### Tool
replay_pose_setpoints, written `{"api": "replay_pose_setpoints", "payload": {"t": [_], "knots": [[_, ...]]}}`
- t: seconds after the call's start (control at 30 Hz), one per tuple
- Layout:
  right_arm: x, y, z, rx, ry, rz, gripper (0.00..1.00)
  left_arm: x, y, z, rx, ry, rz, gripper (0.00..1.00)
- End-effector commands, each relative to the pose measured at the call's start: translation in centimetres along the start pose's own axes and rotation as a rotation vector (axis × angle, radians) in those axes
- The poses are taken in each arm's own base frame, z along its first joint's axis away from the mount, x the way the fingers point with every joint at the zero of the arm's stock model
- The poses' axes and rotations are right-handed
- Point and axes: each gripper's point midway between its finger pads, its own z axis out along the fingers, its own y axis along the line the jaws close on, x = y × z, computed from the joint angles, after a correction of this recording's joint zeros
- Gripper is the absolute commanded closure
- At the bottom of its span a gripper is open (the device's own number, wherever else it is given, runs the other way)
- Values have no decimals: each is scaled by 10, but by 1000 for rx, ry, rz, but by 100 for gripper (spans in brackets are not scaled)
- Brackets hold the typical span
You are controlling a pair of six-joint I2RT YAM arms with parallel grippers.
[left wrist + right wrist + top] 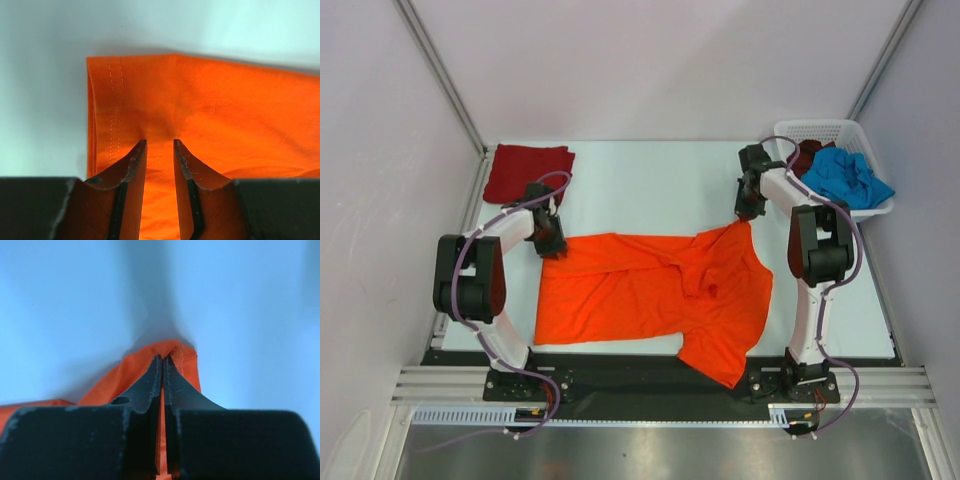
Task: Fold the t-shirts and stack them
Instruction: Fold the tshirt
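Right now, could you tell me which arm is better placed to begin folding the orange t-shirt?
Probably right: the right gripper is shut on the far edge of the orange t-shirt, tenting it. The left gripper sits at the hem corner, jaws apart, grip unclear.
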Motion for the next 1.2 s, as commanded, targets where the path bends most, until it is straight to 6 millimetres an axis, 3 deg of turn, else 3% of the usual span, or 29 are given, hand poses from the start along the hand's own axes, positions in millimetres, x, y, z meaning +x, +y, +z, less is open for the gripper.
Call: {"api": "replay_pose_setpoints", "payload": {"t": [0.0,0.17,0.23,0.27,0.3,0.33,0.4,0.47,0.5,0.57,0.63,0.67,0.73,0.77,0.83,0.9,1.17], "knots": [[-33,-26,-37,85,-124,29,100,-14,-3,-3,6,-44,-12,67],[-27,-34,-40,117,-109,49,100,-14,-2,-2,3,-42,-12,67],[-26,-40,-38,137,-105,54,94,-15,-3,-4,3,-45,-6,67],[-30,-38,-35,118,-115,51,89,-16,-3,-5,4,-50,-5,66],[-32,-36,-34,80,-111,32,71,-15,-3,-5,4,-48,-5,66],[-33,-33,-36,66,-108,27,61,-16,-4,-6,9,-51,-5,66],[-30,-31,-42,53,-96,22,47,-17,-5,-7,12,-50,-4,66],[-24,-33,-54,57,-87,32,42,-18,-5,-10,16,-59,-6,66],[-25,-32,-74,40,-115,45,42,-17,-5,-11,17,-60,-5,66],[0,-30,-82,15,-72,63,43,-18,-6,-15,22,-69,-4,66],[19,-13,-108,-92,-61,76,52,-17,-6,-16,24,-70,-4,66],[47,-9,-106,-124,-5,72,55,-17,-7,-18,29,-75,-4,66],[86,7,-117,-204,30,64,73,-14,-8,-18,38,-70,-8,66],[97,11,-120,-228,39,65,73,-15,-8,-19,43,-72,-9,66],[109,20,-129,-270,28,71,79,-12,-10,-19,50,-68,-5,66],[128,26,-122,-291,66,100,85,-11,-10,-20,52,-65,-3,66],[170,42,-100,-313,160,179,90,-6,-7,-25,46,-67,3,66]]}}
